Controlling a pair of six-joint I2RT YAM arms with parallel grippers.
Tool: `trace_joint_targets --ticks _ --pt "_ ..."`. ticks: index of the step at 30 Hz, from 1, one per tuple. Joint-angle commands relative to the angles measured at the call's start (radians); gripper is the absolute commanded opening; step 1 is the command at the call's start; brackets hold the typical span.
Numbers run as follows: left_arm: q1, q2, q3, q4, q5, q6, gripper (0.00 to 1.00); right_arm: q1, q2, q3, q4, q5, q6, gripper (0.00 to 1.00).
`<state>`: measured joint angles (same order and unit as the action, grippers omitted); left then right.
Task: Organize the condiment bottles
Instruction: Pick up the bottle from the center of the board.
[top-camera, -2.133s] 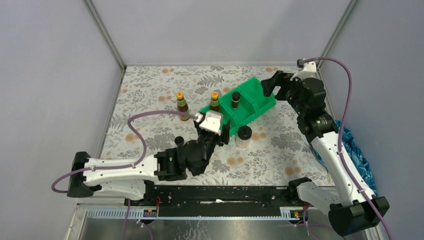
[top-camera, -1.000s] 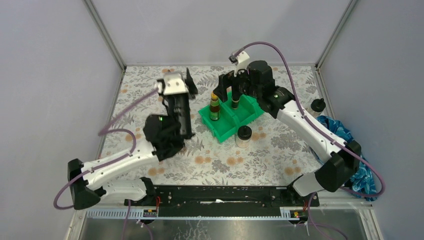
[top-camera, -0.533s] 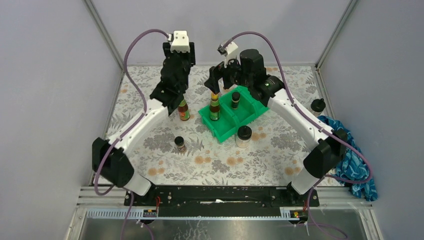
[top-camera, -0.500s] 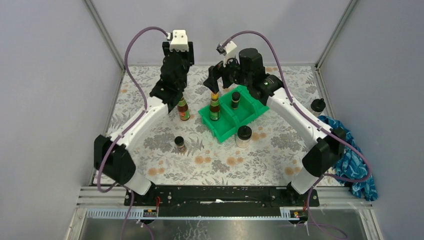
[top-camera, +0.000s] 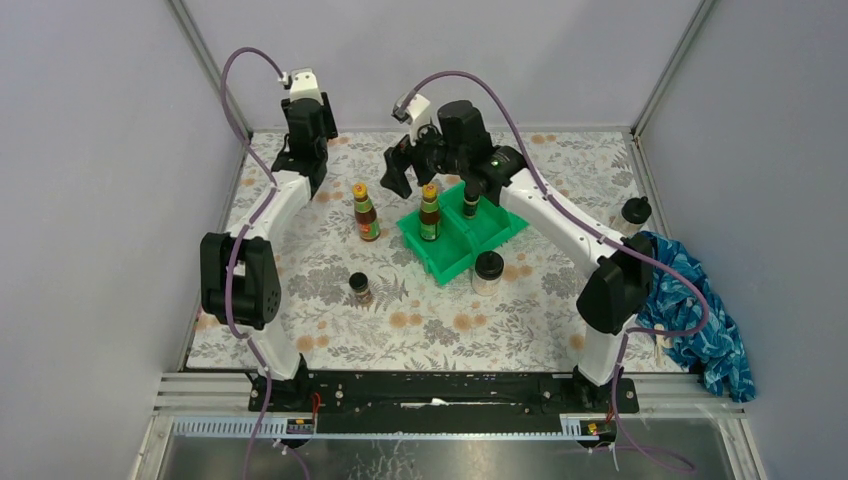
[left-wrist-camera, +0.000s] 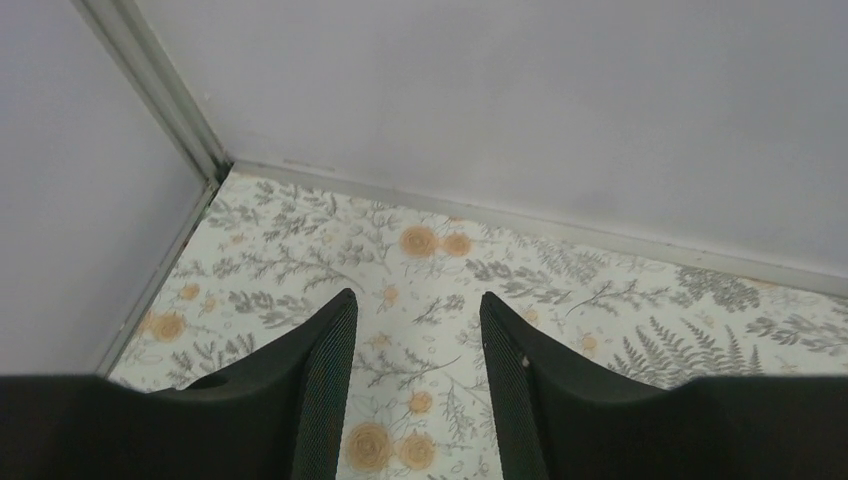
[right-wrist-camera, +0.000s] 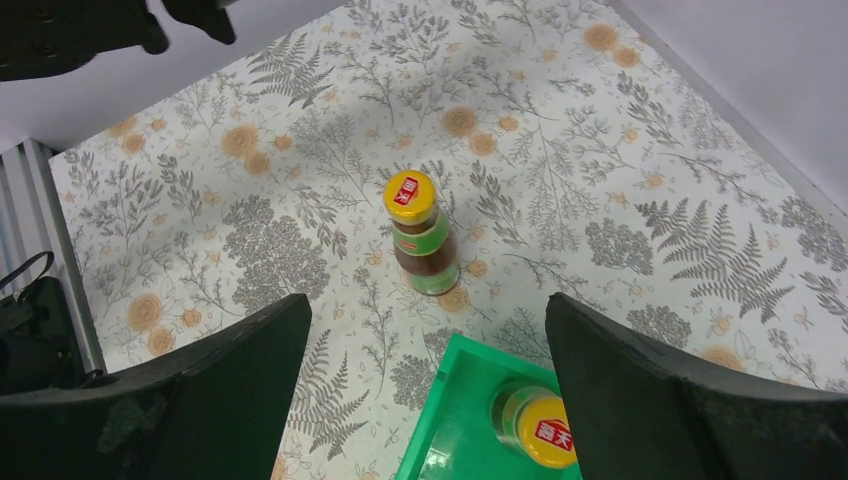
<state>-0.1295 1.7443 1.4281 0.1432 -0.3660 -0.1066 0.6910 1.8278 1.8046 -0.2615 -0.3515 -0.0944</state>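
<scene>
**Both pincers empty, two of six bottles in the bin**

The right pincer (right-wrist-camera: 425, 310) is spread wide and grips nothing. It hangs above the surface (top-camera: 520, 320). In its wrist view the loose brown bottle (right-wrist-camera: 420, 235) stands upright on the floral pattern, framed by the gap between its fingers. Just nearer the camera is a corner of the green bin (right-wrist-camera: 450, 400), and the yellow cap of the binned brown bottle (right-wrist-camera: 540, 435) shows inside it.

The left pincer (left-wrist-camera: 415, 300) is raised at the far left corner, pointing at the seam where the back wall meets the surface. Its fingers stand a little apart with only the floral pattern between them, and it holds nothing.

From above, the binned brown bottle and the binned dark jar (top-camera: 470, 201) stand upright side by side in the bin, the bottle to the left. The loose brown bottle stands just left of the bin, apart from it. The loose dark jar (top-camera: 360, 288) stands nearer the arm bases, well clear of the bin. The clear jar (top-camera: 488, 272) with a black lid stands just beside the bin's near edge. Another black-lidded jar (top-camera: 633, 211) stands alone at the right edge of the surface, near a blue cloth (top-camera: 690, 320) crumpled off that side.
</scene>
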Motion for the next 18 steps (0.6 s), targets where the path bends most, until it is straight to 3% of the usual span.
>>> trace_joint_targets --ticks 1,14,18 --pt "0.037 0.011 -0.064 0.067 0.028 -0.013 0.54 0.034 0.022 0.063 -0.005 -0.012 -0.039 0.95" --pt "0.105 0.002 -0.363 0.357 0.148 0.05 0.55 0.074 0.082 0.058 0.022 -0.011 -0.1 0.96" --pt "0.117 -0.034 -0.46 0.447 0.183 0.07 0.59 0.075 0.093 0.03 0.058 -0.01 -0.106 0.96"
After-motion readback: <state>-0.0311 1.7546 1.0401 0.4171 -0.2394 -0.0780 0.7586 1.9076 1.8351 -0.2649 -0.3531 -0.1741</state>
